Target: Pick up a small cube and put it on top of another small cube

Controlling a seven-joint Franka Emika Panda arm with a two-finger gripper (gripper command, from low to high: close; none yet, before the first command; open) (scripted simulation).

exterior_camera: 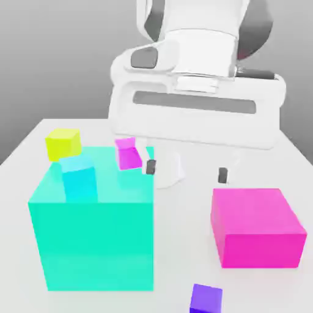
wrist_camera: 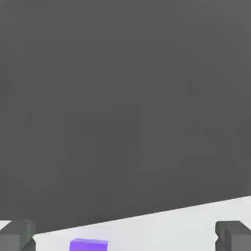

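- Arm [exterior_camera: 195, 79]: fills the upper exterior view, above the table [exterior_camera: 177, 244].
- Large teal block [exterior_camera: 92, 235] and large pink block [exterior_camera: 257, 227]: resting on the table, well apart. No containers present.
- Gripper [exterior_camera: 186, 170]: jaws fully apart, nothing held, raised between the two blocks.
- Small cube [exterior_camera: 206, 299]: purple, on the table near the exterior view's lower edge, below the pink block.
- Step, as judged: approach phase; no grasp made. Next move calls for travel toward the small cube, descent, then closure.

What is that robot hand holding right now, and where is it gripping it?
Nothing. The gripper hangs with its jaws wide apart and empty above the table; the small purple cube sits untouched on the table.
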